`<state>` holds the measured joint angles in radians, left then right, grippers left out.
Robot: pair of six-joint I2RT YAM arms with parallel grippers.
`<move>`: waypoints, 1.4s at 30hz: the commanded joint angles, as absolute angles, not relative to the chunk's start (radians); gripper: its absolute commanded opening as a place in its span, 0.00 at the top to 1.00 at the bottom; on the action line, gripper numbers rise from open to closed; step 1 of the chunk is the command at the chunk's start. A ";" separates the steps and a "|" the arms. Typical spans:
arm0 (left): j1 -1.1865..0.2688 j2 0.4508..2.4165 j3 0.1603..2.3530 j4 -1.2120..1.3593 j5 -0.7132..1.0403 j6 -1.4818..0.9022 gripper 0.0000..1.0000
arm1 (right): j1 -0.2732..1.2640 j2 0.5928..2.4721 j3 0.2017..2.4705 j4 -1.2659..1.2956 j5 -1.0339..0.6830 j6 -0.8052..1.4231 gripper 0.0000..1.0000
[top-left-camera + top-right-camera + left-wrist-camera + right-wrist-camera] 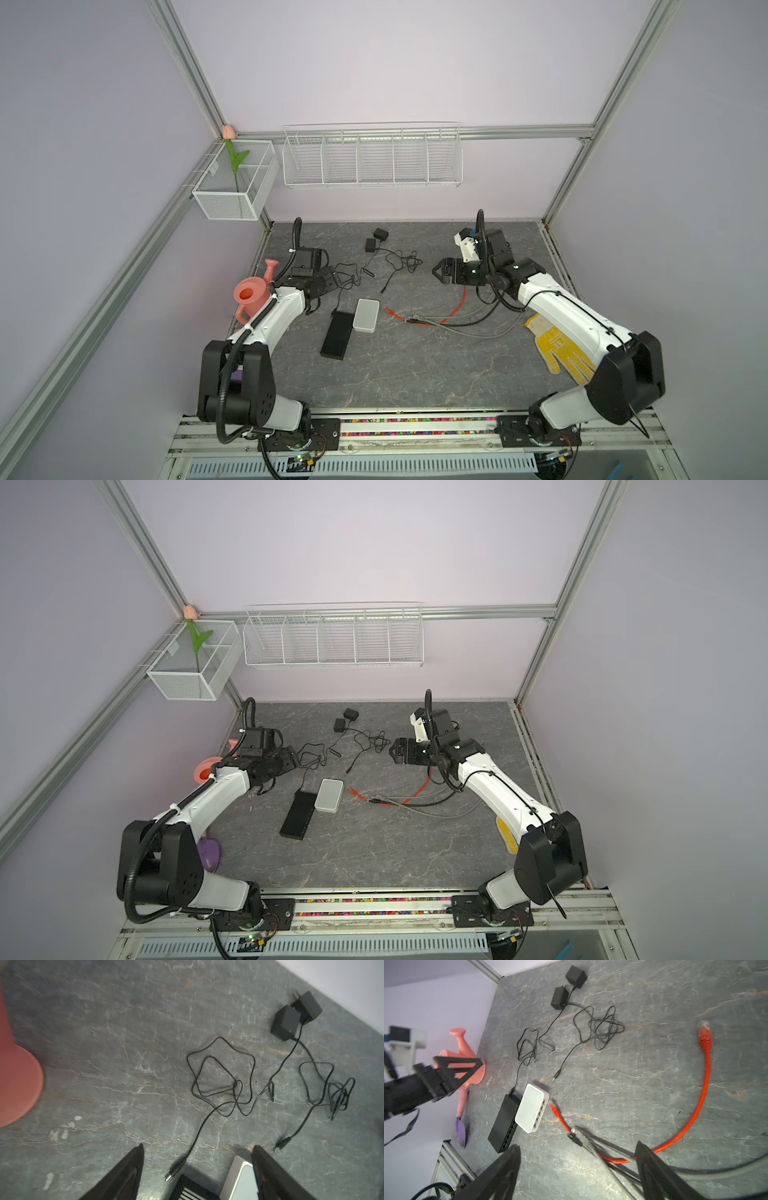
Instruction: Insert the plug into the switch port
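Plug [173,1172] is lying beside the black switch [187,1188], I think, under my left gripper's [198,1145] parted jaws; right gripper [577,1144] gaping empty. I'm risking flicking it away by closing askew.

On the table [415,374] a switch [366,315] touches a second switch [336,336] at its seven o'clock, with adapters [376,240] at twelve, network cables [453,323] at three and a watering can [250,296] at nine.

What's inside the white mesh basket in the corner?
A pink tulip with a green stem stands in the mesh basket. Its mesh walls veil the bottom, so anything small lying there is hidden.
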<state>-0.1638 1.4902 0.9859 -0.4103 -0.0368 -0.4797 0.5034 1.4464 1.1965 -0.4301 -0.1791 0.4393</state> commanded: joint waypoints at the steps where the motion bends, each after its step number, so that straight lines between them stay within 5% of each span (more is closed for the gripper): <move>1: -0.169 1.558 1.015 -0.427 0.048 -0.510 0.22 | 0.569 1.354 1.064 -0.349 -0.096 0.424 0.12; 10: -0.196 1.780 1.006 -0.327 0.139 -0.505 0.37 | 0.711 1.211 0.854 -0.273 0.053 0.433 0.13; 15: -0.199 1.853 1.066 -0.353 0.083 -0.507 0.39 | 0.725 1.168 0.863 -0.324 0.094 0.403 0.14; 19: -0.227 1.926 1.156 -0.460 0.021 -0.477 0.54 | 0.726 1.118 0.853 -0.362 0.127 0.397 0.14; 27: -0.287 1.975 1.178 -0.553 -0.081 -0.436 0.62 | 0.727 1.002 0.788 -0.379 0.183 0.406 0.14; 32: -0.287 1.960 1.220 -0.582 -0.009 -0.379 1.00 | 0.728 0.976 0.798 -0.408 0.194 0.404 0.15; 42: -0.287 1.604 1.280 -0.544 0.221 -0.349 1.00 | 0.729 0.793 0.743 -0.407 0.156 0.415 0.17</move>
<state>-0.2821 1.6409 1.2285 -0.5098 0.1272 -0.3725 0.7227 0.8268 0.7723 -0.4068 0.1749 0.4076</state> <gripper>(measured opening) 0.047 0.834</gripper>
